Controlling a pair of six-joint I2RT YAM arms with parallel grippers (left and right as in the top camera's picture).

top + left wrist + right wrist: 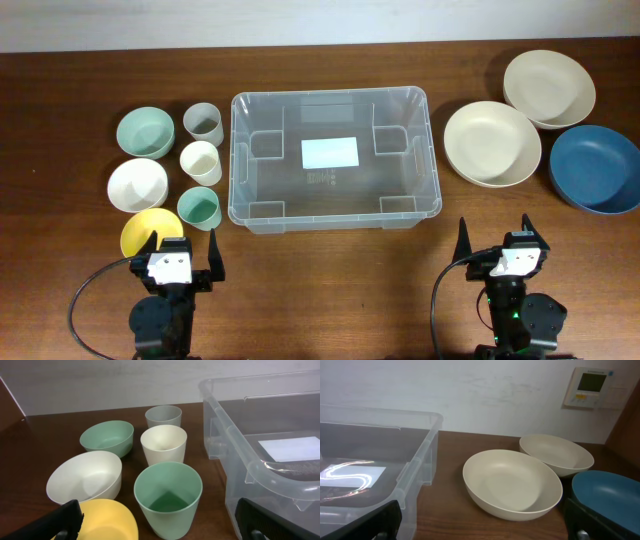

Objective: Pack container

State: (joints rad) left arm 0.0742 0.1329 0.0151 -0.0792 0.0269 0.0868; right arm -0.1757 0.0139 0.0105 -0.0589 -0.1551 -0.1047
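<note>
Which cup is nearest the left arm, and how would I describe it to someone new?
Start at the clear container in the middle of the table; a column of three cups stands just left of it. Take the green cup at the near end, beside the yellow bowl. The two behind it are a cream cup and a grey cup.

left gripper (pixel 183 248) wide open, right gripper (pixel 495 238) wide open, both pointing forward
</note>
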